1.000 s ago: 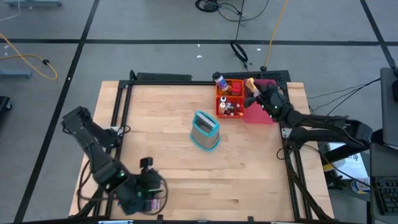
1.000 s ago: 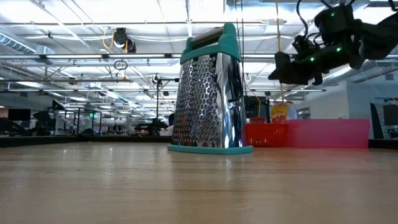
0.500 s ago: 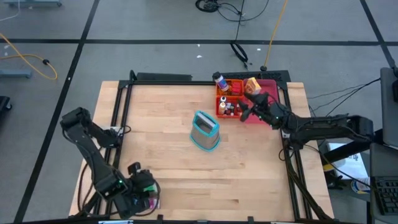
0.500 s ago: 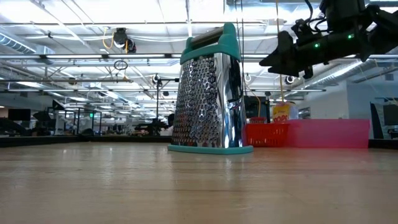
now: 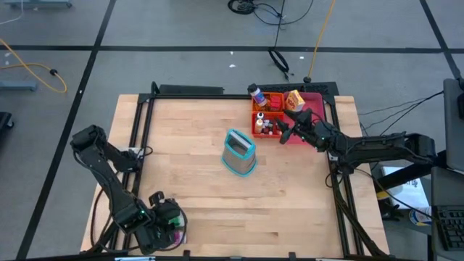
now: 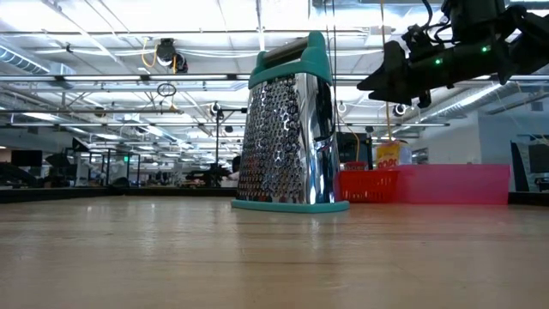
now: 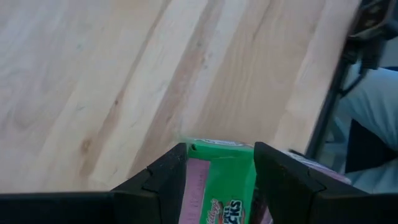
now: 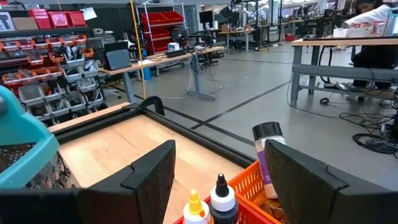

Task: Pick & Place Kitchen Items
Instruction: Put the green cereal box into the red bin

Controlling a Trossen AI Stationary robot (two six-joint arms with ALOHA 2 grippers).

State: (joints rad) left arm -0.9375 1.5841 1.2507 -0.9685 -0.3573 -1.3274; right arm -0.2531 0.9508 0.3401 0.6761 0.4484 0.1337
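A teal-framed box grater [image 5: 240, 153] stands upright mid-table, near an orange tray [image 5: 259, 122] and pink tray [image 5: 314, 97].

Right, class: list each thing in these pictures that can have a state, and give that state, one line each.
Grater: upright, mid-table.
Orange tray: holding small bottles.
Pink tray: beside the orange tray.
Green box: between the left gripper's jaws.
Left gripper: shut on the green box, at the table's near edge.
Right gripper: open, empty, above the trays.
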